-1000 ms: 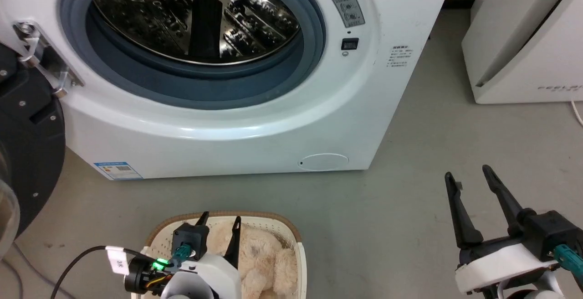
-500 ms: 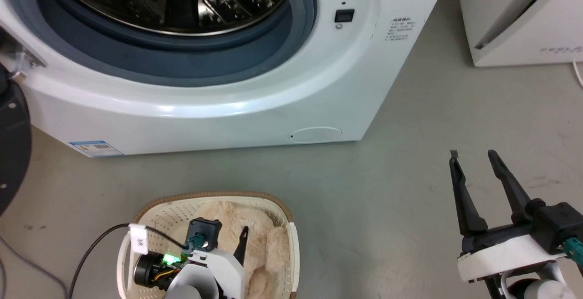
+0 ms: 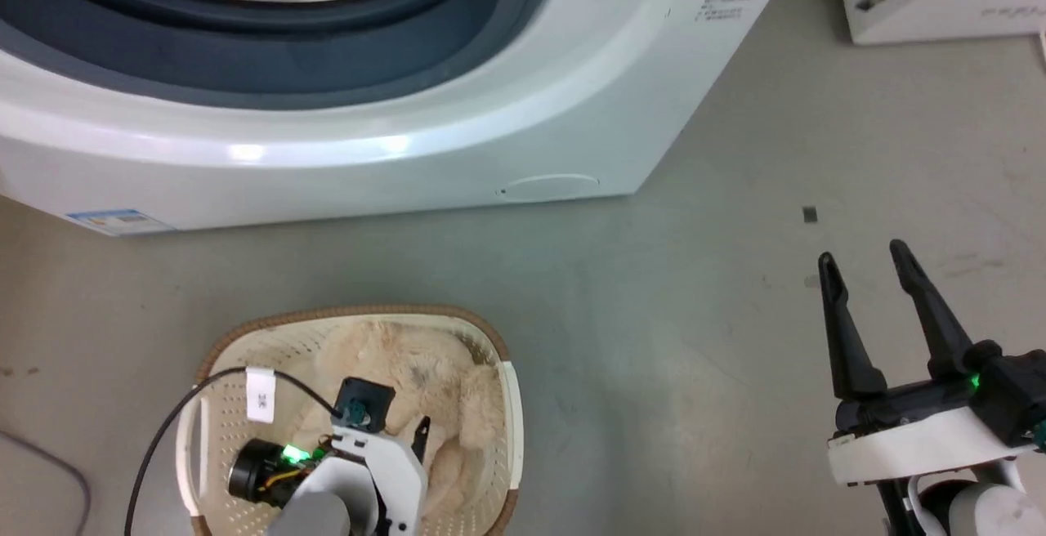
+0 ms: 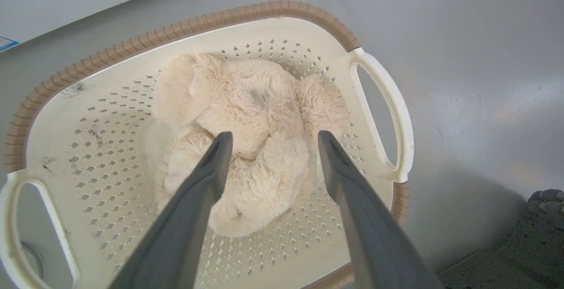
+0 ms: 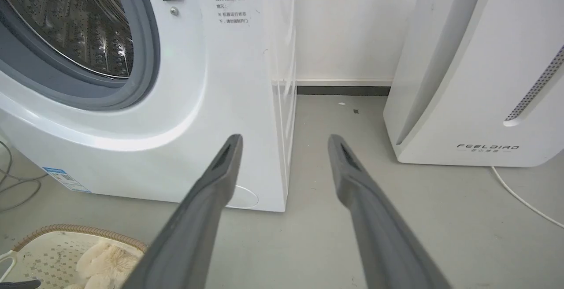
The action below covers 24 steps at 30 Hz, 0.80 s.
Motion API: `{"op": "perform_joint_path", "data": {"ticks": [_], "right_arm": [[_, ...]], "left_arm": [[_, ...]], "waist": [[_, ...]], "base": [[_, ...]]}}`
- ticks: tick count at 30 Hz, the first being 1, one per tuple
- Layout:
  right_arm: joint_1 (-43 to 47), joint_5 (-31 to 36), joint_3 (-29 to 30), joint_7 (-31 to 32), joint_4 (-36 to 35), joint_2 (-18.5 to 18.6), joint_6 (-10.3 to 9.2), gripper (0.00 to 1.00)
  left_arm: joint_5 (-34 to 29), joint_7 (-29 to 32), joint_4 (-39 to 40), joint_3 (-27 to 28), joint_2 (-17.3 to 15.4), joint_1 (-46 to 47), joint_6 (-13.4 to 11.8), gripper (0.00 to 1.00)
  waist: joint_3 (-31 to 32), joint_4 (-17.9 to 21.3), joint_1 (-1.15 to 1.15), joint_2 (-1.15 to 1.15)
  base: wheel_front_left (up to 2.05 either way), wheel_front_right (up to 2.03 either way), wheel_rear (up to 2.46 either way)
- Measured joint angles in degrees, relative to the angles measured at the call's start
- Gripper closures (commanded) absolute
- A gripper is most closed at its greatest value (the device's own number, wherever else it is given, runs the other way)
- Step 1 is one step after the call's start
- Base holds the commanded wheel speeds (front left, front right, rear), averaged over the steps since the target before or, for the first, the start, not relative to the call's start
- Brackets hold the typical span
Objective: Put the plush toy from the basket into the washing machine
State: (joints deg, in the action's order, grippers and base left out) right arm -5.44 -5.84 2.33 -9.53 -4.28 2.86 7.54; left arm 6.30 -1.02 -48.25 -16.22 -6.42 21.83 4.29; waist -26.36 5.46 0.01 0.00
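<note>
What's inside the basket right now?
A cream plush toy lies curled in the basket, the open left pincer poised over it. The basket floor around the toy is bare.

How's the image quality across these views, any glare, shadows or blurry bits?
Head view: two bright glare patches on the washing machine, along its curved front. Left wrist view: plush toy sharp, left gripper fingers soft near the bottom edge, basket casting a shadow on the floor. Right wrist view: right gripper fingers also soft.

Grey floor: washer at back, basket near its front, white appliance right of washer, cable beside it.
</note>
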Motion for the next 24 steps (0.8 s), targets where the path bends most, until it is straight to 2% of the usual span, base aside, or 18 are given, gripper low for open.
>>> {"op": "perform_joint_path", "data": {"ticks": [18,24], "right_arm": [[-2.7,-1.8,2.1,-2.1,-2.0,0.0,0.00,0.00],[-3.5,-1.8,2.3,-2.9,-2.7,0.0,0.00,0.00]], "left_arm": [[-1.8,3.8,-10.6,-8.7,-2.4,8.8,0.4,0.00],[-1.7,3.9,-14.2,-10.6,-3.9,12.0,-0.2,0.00]], "waist": [[-10.8,2.2,0.00,0.00],[-14.5,2.9,0.00,0.00]], "base": [[0.00,0.00,0.00],[0.00,0.00,0.00]]}}
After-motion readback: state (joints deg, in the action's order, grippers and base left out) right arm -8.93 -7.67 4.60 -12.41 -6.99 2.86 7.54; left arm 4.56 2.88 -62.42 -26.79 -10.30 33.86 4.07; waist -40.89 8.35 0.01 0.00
